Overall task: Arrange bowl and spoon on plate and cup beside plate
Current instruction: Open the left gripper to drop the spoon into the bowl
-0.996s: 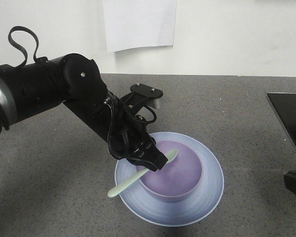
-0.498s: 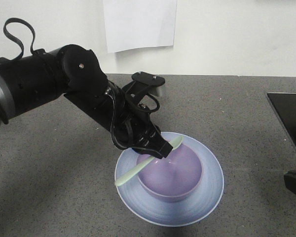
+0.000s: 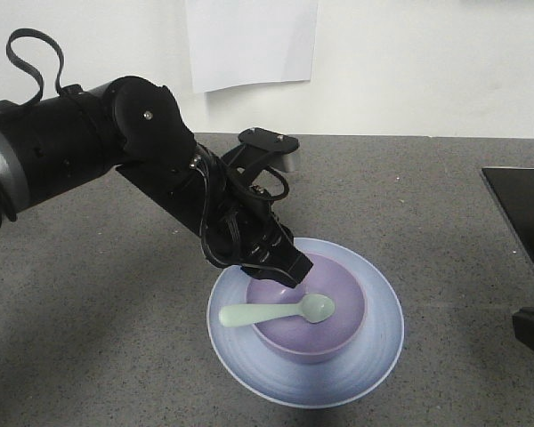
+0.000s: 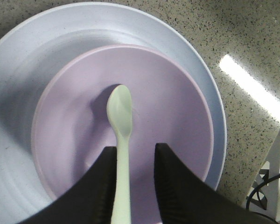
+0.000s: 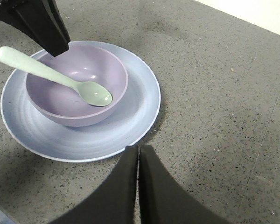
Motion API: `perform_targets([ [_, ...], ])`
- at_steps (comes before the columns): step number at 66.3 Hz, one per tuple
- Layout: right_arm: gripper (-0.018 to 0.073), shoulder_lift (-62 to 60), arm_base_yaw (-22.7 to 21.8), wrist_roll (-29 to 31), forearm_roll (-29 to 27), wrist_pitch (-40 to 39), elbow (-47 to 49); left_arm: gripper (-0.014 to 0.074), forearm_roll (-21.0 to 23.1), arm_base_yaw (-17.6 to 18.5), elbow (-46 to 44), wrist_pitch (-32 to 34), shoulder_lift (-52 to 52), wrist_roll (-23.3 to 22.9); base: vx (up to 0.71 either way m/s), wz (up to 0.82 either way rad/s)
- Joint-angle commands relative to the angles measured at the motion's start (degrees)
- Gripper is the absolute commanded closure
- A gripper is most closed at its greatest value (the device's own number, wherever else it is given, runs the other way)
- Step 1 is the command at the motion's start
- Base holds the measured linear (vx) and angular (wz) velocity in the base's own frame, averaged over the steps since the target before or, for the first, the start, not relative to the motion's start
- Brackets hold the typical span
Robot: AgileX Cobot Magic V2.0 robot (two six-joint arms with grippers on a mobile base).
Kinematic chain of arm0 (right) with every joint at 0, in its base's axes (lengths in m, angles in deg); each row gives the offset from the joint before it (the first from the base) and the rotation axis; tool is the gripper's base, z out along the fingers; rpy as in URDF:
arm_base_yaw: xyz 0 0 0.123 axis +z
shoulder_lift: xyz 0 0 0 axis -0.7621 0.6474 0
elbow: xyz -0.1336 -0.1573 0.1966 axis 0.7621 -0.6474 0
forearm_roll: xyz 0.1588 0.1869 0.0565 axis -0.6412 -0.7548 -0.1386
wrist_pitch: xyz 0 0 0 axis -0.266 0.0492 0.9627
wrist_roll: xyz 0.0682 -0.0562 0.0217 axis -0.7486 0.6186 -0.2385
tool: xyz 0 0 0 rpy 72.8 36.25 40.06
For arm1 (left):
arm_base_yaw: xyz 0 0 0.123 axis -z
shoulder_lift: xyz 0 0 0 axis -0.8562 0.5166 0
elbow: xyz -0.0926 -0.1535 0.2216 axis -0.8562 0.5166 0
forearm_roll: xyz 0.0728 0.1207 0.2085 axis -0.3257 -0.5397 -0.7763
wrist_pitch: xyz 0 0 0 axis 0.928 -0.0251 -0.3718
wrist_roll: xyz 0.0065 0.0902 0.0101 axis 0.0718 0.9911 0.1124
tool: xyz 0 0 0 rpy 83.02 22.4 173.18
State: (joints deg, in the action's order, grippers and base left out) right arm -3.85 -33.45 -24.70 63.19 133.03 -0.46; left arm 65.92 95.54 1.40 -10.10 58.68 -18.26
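Left gripper (image 3: 285, 267) spread, just above the bowl's rim; spoon (image 3: 276, 312) lies free, scoop inside bowl (image 3: 325, 342), handle over the rim. Bowl sits on plate (image 3: 374, 356). Best lift straight up, avoiding the handle. Right gripper (image 5: 138, 158) pressed together. Speckled grey counter (image 3: 445, 222), white wall; cup unseen.

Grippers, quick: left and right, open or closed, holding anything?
Left gripper: open, holding nothing; the spoon lies free below its fingers, scoop in the bowl.
Right gripper: closed, empty.
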Motion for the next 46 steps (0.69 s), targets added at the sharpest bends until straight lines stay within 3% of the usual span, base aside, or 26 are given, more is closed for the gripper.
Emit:
perform_targets([
  [1, 0.0564, 0.2, -0.3, 0.1, -0.1, -3.7, 1.5, 0.0363, 2.4, 0.2, -1.8, 1.0, -3.0, -0.6, 0.00, 0.00],
  [9, 0.0564, 0.2, -0.3, 0.1, -0.3, -3.7, 1.5, 0.0351, 0.5, 0.2, -4.5, -1.1, -3.7, -2.2, 0.00, 0.00],
  [15, 0.0564, 0.2, -0.3, 0.1, -0.4, -3.4, 1.5, 0.0354, -4.6, 0.2, -8.7, -4.8, -4.9, -7.3, 0.00, 0.00],
  [24, 0.0564, 0.2, -0.3, 0.1, -0.6, -3.3, 1.5, 0.0354, -20.0, 0.2, -16.2, -11.8, -7.9, -14.9, 0.00, 0.00],
  [30, 0.0564, 0.2, -0.3, 0.1, -0.8, -2.9, 1.5, 0.0354, -34.4, 0.2, -17.1, -11.8, -12.2, -20.5, 0.00, 0.00],
  [37, 0.0564, 0.2, -0.3, 0.1, -0.8, -2.4, 1.5, 0.0354, -46.7, -0.6, -17.0, -11.8, -17.2, -26.6, 0.00, 0.00],
  [46, 0.0564, 0.2, -0.3, 0.1, -0.9, -2.4, 1.5, 0.0354, -51.8, -4.5, -17.0, -11.8, -24.0, -29.2, 0.00, 0.00],
])
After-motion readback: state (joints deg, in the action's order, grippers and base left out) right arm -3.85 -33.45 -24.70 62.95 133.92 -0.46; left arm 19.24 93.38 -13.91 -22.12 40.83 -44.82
